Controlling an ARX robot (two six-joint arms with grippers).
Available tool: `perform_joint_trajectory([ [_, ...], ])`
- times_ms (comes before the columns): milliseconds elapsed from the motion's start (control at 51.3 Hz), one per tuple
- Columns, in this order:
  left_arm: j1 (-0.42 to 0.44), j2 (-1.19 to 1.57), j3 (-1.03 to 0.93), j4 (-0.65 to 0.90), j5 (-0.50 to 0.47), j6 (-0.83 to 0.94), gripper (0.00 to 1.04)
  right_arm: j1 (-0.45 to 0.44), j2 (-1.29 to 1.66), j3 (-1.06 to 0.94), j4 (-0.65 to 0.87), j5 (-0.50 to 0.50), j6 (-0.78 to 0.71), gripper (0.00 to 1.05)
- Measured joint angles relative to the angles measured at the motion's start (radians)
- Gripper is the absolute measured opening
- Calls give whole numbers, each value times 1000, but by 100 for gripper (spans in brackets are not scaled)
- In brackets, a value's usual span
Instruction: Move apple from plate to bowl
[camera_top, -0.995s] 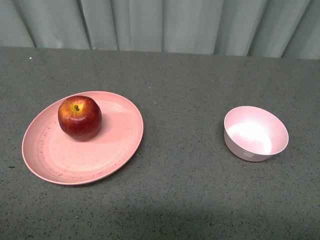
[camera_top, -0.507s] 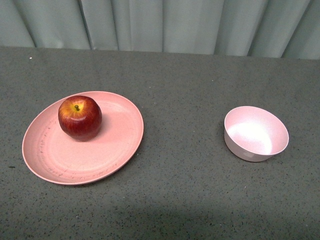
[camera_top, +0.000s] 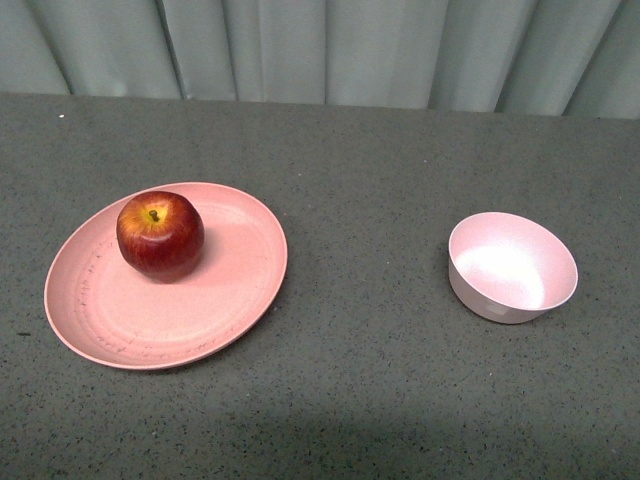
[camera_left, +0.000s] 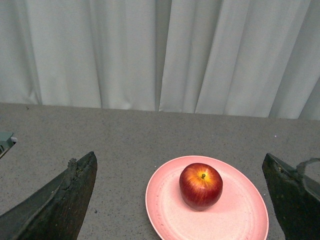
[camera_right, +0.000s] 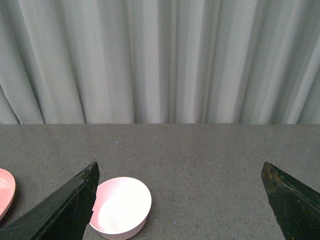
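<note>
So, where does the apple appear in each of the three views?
Front: apple on the far part of the plate, well left of the bowl.
Left wrist: apple near the middle of the plate.
Right wrist: not in it; only the plate's edge and the bowl show.
Shared landmark: the plate, in all three views.

A staged lab-like setup: grey speckled table (camera_top: 380, 390) backed by a pale pleated curtain (camera_top: 350, 50).
</note>
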Motion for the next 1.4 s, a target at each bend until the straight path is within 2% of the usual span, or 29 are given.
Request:
perform_joint_trajectory([
  [1190, 0, 0, 0, 0, 0, 0, 98, 0, 0, 0, 0, 0, 0, 95],
  [1248, 0, 0, 0, 0, 0, 0, 98, 18, 8, 0, 12, 50, -27, 95],
  [1287, 0, 0, 0, 0, 0, 0, 98, 48, 39, 1, 40, 161, -88, 95],
  [1307, 0, 0, 0, 0, 0, 0, 98, 56, 57, 2, 50, 185, -101, 95],
  [1365, 0, 0, 0, 0, -1, 0, 98, 64, 134, 5, 92, 188, -150, 95],
  [1404, 0, 0, 0, 0, -1, 0, 98, 63, 236, 14, 152, 153, -191, 95],
])
